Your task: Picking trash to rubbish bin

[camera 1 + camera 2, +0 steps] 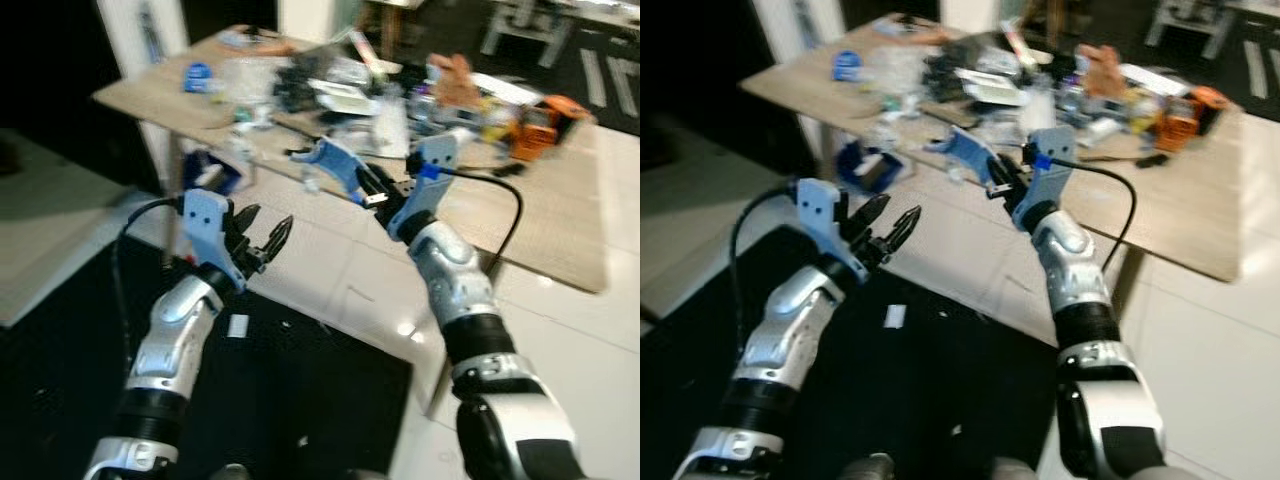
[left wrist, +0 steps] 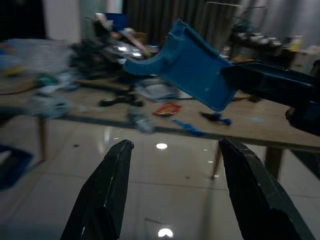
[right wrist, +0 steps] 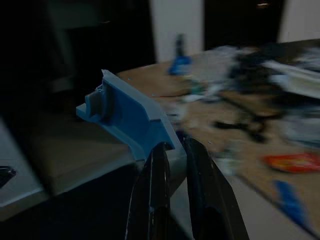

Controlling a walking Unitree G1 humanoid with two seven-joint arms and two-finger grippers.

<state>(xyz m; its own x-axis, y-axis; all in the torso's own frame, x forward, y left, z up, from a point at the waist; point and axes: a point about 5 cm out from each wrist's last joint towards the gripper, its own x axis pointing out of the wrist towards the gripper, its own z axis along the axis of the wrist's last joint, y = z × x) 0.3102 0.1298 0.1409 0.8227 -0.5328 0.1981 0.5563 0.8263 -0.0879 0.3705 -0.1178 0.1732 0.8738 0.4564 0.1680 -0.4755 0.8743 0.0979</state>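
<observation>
Cluttered table (image 1: 560, 235) | right gripper (image 3: 172, 150) clamps blurry blue plastic piece (image 3: 132, 117) | left gripper (image 1: 262, 238) apart.

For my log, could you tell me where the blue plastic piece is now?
The blue plastic piece is pinched in the right hand, held up before the cluttered table.
</observation>
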